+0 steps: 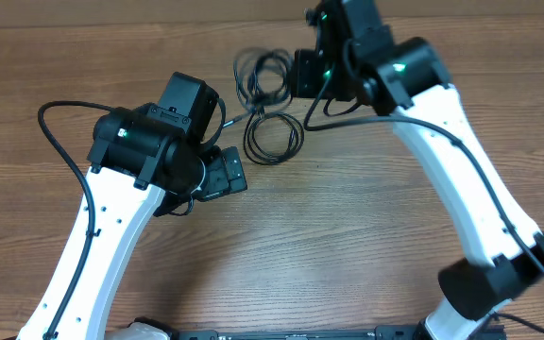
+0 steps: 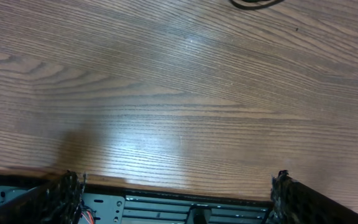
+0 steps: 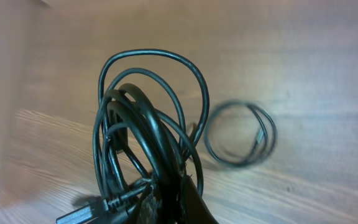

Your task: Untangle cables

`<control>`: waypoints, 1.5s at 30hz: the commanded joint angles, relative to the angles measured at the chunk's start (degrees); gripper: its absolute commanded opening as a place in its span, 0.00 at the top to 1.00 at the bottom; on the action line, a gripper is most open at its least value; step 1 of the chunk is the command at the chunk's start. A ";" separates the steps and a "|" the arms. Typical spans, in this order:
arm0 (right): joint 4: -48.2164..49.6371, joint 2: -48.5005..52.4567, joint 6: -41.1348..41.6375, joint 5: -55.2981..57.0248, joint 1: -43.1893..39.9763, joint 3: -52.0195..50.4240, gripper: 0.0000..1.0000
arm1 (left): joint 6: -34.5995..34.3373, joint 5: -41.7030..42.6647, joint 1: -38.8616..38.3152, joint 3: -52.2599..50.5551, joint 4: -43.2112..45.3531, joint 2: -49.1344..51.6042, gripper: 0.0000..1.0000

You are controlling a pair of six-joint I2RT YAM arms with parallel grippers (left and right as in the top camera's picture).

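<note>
Right wrist: right claw (image 3: 169, 196) is pinched fully closed on the cable bundle (image 3: 143, 124). It grips low on the loops, next to a plug tip (image 3: 73, 216) that pokes out bottom left.
Bundle state: several black loops cross and overlap. Looks held up off the wood, but I can't tell how many cables are in it.
Loose coil (image 3: 241, 134): small tidy ring lying flat on the table (image 1: 348, 236), just beside the bundle and apart from it in the wrist view.
Link check: overhead shows a thin strand leaving the coil toward the left arm's side. Can't tell if it ties back into the bundle.
Left claw (image 2: 176, 186): jaws spread as wide as they go, with nothing between them and bare wood underneath. It touches no cable. Only a sliver of black wire shows at the top edge of its view.
Done (my read): one cable looks separated out as the coil.
Left to do: the bundle is tangled and its loops need pulling apart and laying out singly.
Progress: roughly a third, low confidence.
Next move needs: the right claw to open and let go of the bundle while the left stays still.
</note>
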 commanded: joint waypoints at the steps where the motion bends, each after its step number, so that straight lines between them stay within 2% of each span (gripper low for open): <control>1: 0.09 -5.62 -0.42 0.72 0.20 3.28 0.96 | 1.20 0.35 -0.11 -0.09 0.11 -0.04 0.01; 10: -1.84 -2.01 -0.17 8.66 0.22 -3.23 0.96 | 1.20 0.35 -0.11 -0.09 0.31 -0.02 0.00; 13: -2.71 -0.22 4.07 9.03 0.20 -3.69 0.96 | 1.20 0.37 -0.11 -0.09 0.28 -0.04 0.01; 15: -1.75 -0.09 5.05 5.16 0.20 -3.67 0.96 | 1.20 0.37 -0.11 -0.09 0.26 -0.04 0.01; 19: 2.34 -0.90 0.35 -8.46 0.11 -1.03 0.96 | 1.20 0.35 -0.11 -0.09 0.28 -0.04 0.00; 21: 3.50 -1.77 0.02 -10.05 0.09 1.44 0.96 | 1.20 0.35 -0.11 -0.09 0.26 -0.04 0.00; 26: 3.43 -4.24 0.02 2.08 0.13 4.68 0.96 | 1.20 0.35 -0.11 -0.09 0.24 -0.04 0.00; 29: 0.61 -4.26 0.00 10.80 0.31 4.46 0.96 | 1.20 0.33 -0.11 -0.09 0.35 -0.04 0.00; 31: -1.88 -3.61 0.00 12.57 0.31 3.41 0.96 | 1.20 0.33 -0.11 -0.09 0.52 -0.04 0.00; 34: -4.26 -2.34 -0.09 5.40 0.26 2.95 0.96 | 1.18 0.33 -0.11 -0.09 0.63 -0.04 0.00; 39: -2.40 -2.12 -0.42 -7.06 0.13 3.21 0.96 | 1.20 0.33 -0.11 -0.09 0.81 -0.04 0.00; 45: -0.33 -2.45 -0.39 -6.40 -0.48 4.42 0.90 | 1.20 0.17 -0.11 -0.09 0.70 -0.04 0.00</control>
